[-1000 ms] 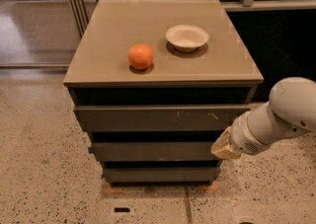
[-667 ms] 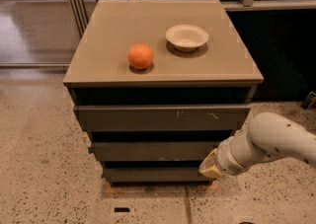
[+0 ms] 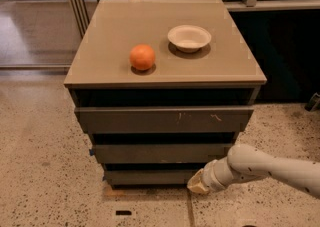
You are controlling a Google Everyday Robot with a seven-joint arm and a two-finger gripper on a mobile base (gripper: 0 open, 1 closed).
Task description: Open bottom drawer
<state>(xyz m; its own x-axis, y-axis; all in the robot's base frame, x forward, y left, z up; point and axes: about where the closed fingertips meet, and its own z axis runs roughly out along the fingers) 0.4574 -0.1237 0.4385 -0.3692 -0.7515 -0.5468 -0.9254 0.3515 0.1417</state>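
Seemingly the reach step: the pincer (image 3: 199,183), open or closed I cannot tell, sits at the bottom drawer's (image 3: 150,176) right end. The next move likely calls for catching its edge and pulling nearward.

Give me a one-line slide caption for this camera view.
Robot's tan pincer low at the right end of the plain dark grey-brown bottom drawer.

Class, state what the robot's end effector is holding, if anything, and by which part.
Cannot be told: the end effector sits at the bottom drawer's right front edge, contact unclear.
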